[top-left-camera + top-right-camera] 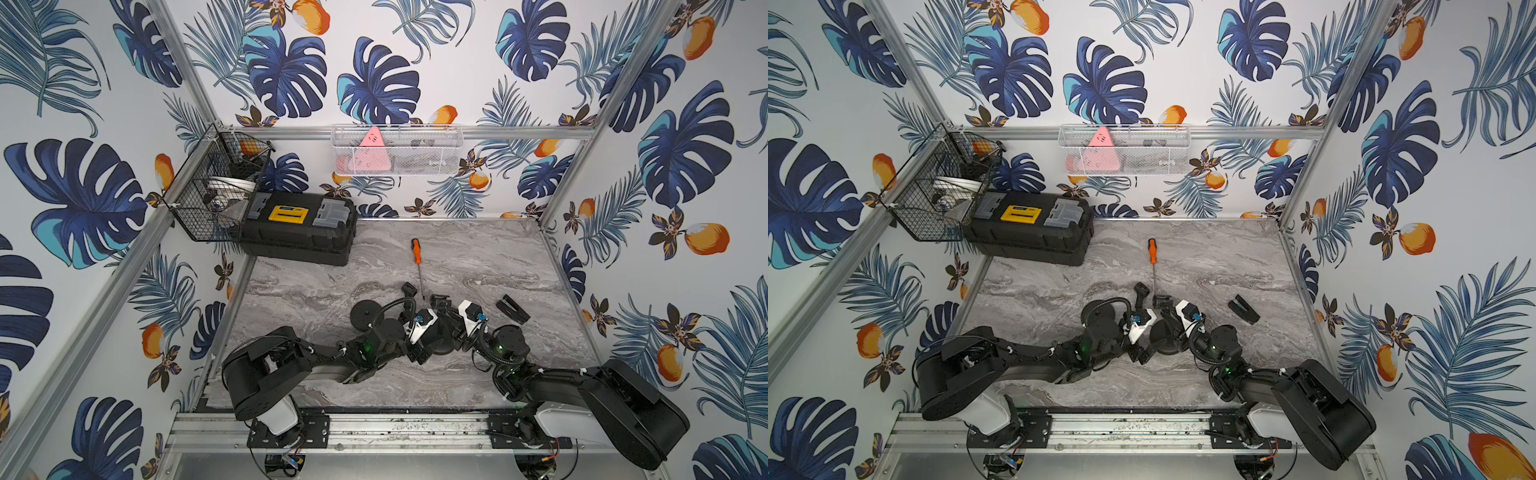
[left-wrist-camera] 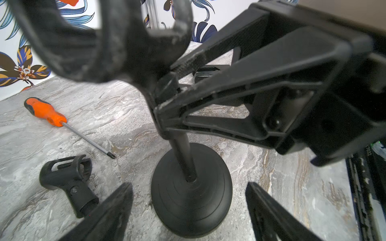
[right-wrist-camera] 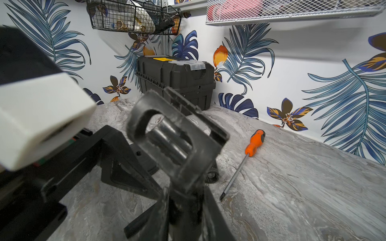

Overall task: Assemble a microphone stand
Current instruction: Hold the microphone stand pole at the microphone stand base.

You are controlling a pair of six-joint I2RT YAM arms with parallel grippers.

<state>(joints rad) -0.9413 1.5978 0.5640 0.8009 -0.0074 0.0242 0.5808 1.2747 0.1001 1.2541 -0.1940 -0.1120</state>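
The stand's round black base (image 2: 188, 210) rests on the marble table with its thin pole (image 2: 181, 150) upright. A black U-shaped microphone clip (image 3: 173, 141) sits at the pole's top, and my right gripper (image 3: 184, 196) is shut on the clip's stem. I cannot tell whether the clip is joined to the pole. My left gripper (image 2: 189, 185) is open above the base, one finger on each side of it, holding nothing. In both top views the two grippers (image 1: 417, 353) (image 1: 1173, 318) meet over the base (image 1: 442, 350). Another clip (image 2: 66, 179) lies loose on the table.
An orange-handled screwdriver (image 1: 417, 257) lies behind the grippers, tip towards them. A second round black disc (image 1: 365, 313) sits to their left and a black clamp piece (image 1: 513, 309) to their right. A black toolbox (image 1: 297, 228) stands at the back left under a wire basket (image 1: 208, 195).
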